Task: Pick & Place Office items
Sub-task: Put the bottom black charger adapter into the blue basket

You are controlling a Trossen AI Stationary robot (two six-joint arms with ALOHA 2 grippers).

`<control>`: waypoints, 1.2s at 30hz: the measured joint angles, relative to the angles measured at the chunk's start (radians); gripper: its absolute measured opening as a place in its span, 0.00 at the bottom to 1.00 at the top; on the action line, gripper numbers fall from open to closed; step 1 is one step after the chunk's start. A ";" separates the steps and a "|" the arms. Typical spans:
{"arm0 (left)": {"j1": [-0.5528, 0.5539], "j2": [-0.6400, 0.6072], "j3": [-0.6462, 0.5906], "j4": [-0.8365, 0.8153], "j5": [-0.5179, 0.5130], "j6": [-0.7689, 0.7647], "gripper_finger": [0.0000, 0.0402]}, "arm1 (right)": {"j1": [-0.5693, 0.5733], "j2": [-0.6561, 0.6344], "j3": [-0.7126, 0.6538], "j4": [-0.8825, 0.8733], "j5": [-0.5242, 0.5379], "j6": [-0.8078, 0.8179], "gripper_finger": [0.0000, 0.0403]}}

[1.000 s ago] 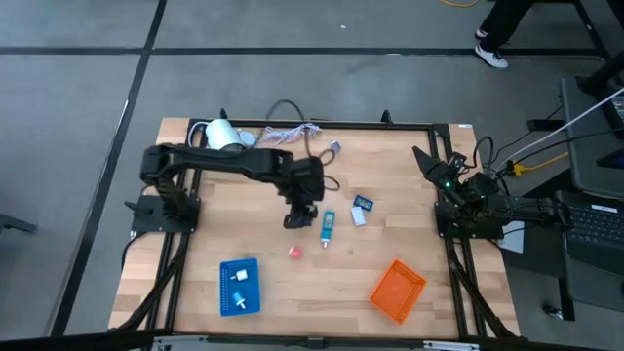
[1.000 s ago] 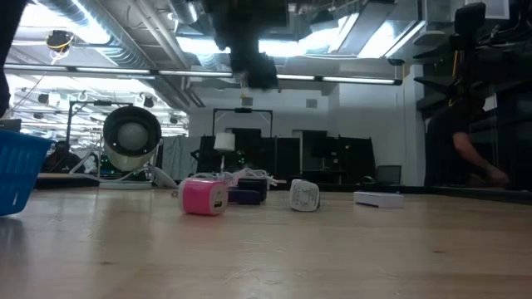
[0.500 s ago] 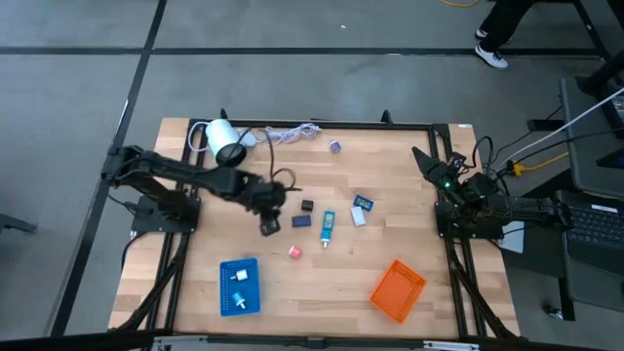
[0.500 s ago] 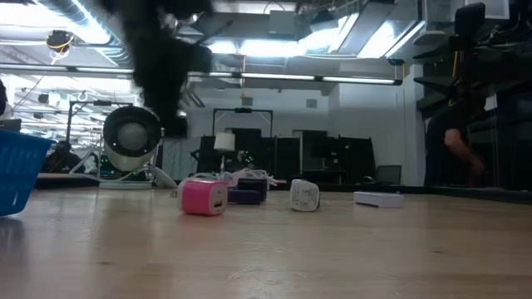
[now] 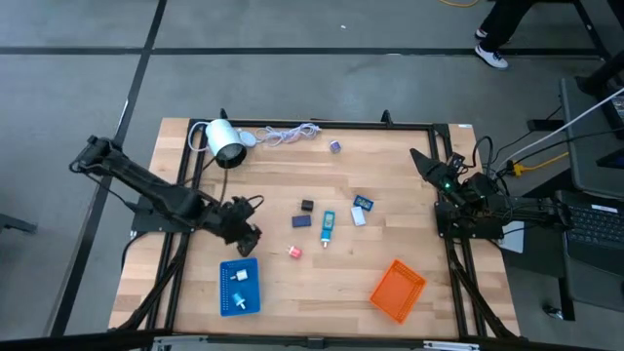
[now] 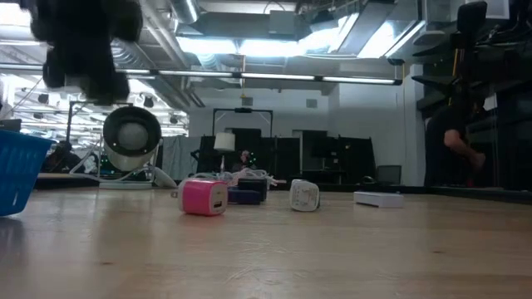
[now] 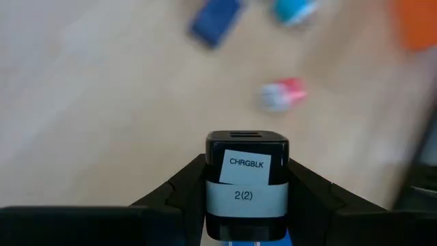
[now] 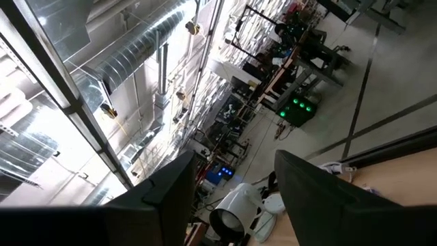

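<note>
While my left gripper (image 7: 246, 205) is clamping a black charger (image 7: 247, 179), I am carrying it above the table, just beside the blue tray (image 5: 240, 286) at the near left. I judge this to be the carry step, with the drop into that tray next: it calls for moving the charger over the mesh opening and spreading my fingers without clipping the rim. The charger is a small, smooth, glossy cube with rounded edges, two white paper labels on its face and a slot on top. The tray is a shallow mesh rectangle already holding two small pale pieces. The other items are lying on bare wood at mid-table: a pink cube (image 5: 294, 252), a navy block (image 5: 301, 221), a small black piece (image 5: 307, 206), a teal stick (image 5: 328, 225), a white piece (image 5: 359, 217) and a purple bit (image 5: 334, 146). My right gripper (image 5: 422, 162) is waiting at the right edge, fingers apart and holding nothing, well away from the orange tray (image 5: 398, 290).
</note>
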 joint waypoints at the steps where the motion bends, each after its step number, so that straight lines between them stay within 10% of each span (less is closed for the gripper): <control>1: -0.022 -0.005 0.018 0.001 0.018 0.021 0.36 | 0.000 0.000 0.000 0.000 0.000 0.000 0.51; 9: -0.196 0.122 0.079 -0.040 0.286 0.095 0.36 | 0.000 0.000 0.000 -0.023 0.004 -0.004 0.51; 30: -0.238 0.418 0.078 0.195 0.297 0.145 0.36 | 0.000 0.000 0.000 -0.029 0.049 -0.003 0.51; 36: -0.239 0.409 0.078 0.193 0.296 0.119 0.57 | 0.000 0.000 0.000 -0.029 0.049 -0.011 0.51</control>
